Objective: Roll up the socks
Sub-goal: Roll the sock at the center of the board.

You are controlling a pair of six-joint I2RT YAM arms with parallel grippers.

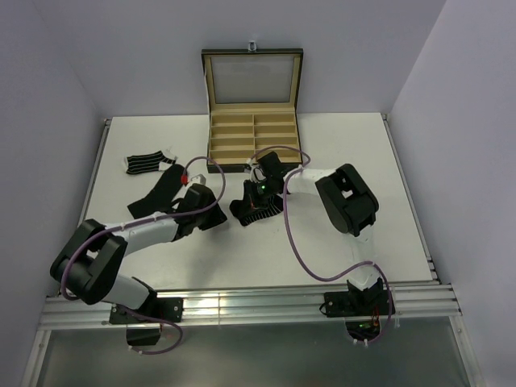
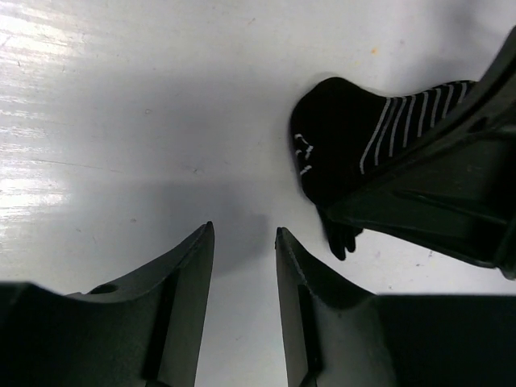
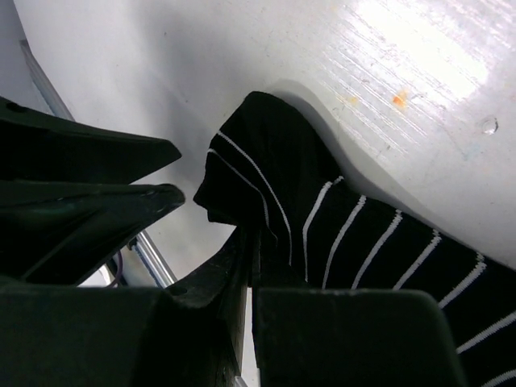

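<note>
The right pincer (image 3: 254, 270) is clamped on a striped sock (image 3: 322, 210) near the middle of the table (image 1: 339, 145). Its wrist view shows the dark fabric with thin white lines pinched between the two fingers. The rest of the sock spreads out over the white surface beyond the tips.

The left pincer (image 2: 242, 242) grips nothing. Its fingers stand a little apart with bare table showing in the gap. It hangs low just beside the rounded end of that sock, coming at it from the left. Seen from above, the two pincers face each other across the sock, close together; I cannot tell whether they touch.

A plain black sock (image 1: 161, 189) lies flat on the left part of the table, partly under the left forearm. A second striped sock (image 1: 145, 164) lies flat beyond it, towards the left rear corner.

At the back of the table sits an open box (image 1: 252, 133) with tan compartments, its lid standing upright.
</note>
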